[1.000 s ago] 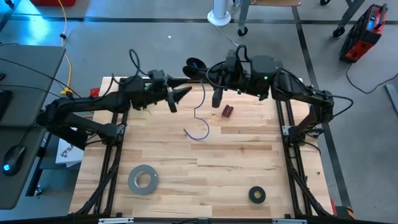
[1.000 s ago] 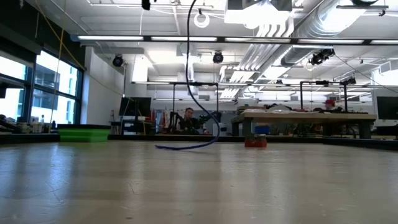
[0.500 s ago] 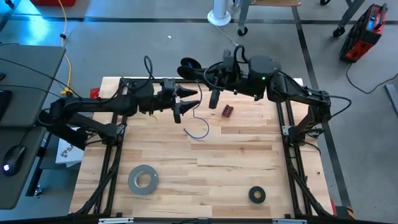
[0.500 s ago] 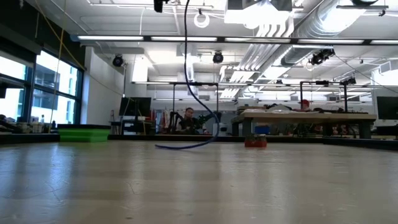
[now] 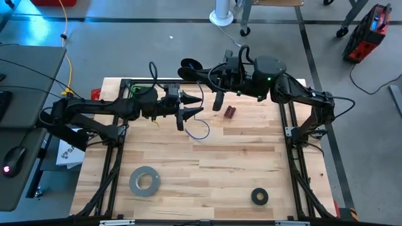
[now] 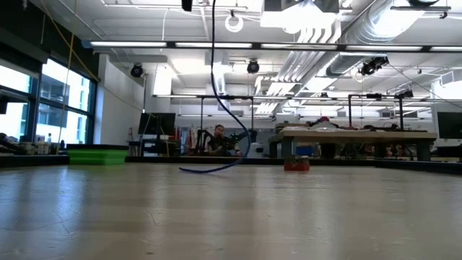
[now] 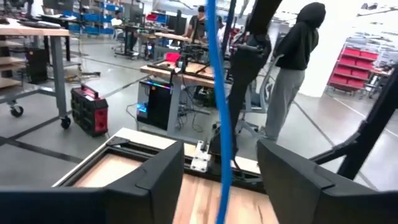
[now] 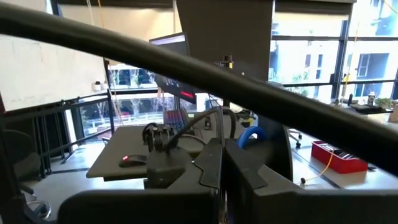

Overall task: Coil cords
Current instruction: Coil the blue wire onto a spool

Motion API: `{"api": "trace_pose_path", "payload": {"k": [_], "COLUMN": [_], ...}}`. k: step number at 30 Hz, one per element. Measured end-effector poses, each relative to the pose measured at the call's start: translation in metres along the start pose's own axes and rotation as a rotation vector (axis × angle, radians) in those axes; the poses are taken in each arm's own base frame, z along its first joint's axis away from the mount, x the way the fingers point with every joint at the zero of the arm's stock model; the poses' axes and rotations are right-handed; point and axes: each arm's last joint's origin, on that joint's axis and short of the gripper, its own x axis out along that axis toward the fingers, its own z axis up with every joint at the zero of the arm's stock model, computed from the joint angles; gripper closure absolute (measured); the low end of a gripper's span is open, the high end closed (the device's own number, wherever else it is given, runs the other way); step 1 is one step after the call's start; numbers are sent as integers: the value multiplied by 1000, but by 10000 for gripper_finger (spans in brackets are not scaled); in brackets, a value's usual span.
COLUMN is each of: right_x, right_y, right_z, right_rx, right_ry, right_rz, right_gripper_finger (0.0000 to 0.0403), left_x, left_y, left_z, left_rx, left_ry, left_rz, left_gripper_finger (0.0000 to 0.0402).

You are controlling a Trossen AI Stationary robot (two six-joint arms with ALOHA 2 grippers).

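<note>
The thin blue cable (image 5: 201,94) hangs from my right gripper (image 5: 204,80), which is raised above the table's far middle and shut on it. The cable's lower end lies in a curl on the wood (image 5: 200,133) and also shows in the low view (image 6: 216,167). My left gripper (image 5: 190,108) is open and raised. Its two fingers stand on either side of the hanging cable (image 7: 221,124), which runs upright through the gap (image 7: 221,186). My right gripper is shut on the cable's upper part, and its own fingers (image 8: 214,174) hide the place of contact. A blue bend of cable (image 8: 252,137) shows just past them. The fingers lie about level, pointing toward the table's left. The cable hangs below them, slack, its lower end on the table.
A grey tape roll (image 5: 144,180) lies near the front left and a black tape ring (image 5: 259,196) near the front right. A small dark red object (image 5: 230,112) lies just right of the cable. A person in a dark hood (image 7: 292,68) stands beyond the table.
My left gripper has moved toward the table's right, to the hanging cable, and its open fingers now stand around it. The cable's lower curl has stayed on the table.
</note>
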Motion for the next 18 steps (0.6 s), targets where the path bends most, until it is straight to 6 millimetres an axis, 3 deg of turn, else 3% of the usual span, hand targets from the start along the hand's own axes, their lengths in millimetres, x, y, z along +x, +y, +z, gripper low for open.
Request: {"api": "trace_pose_path", "payload": {"k": [18], "right_x": [0], "right_y": [2], "right_z": [1], "right_rx": [0], "right_ry": [-14], "right_rz": [16], "right_gripper_finger": [403], "left_x": [0], "left_y": [-1], "left_z": [-5], "left_rx": [40], "left_ry": [38], "left_rz": [77], "left_gripper_finger": [369]}}
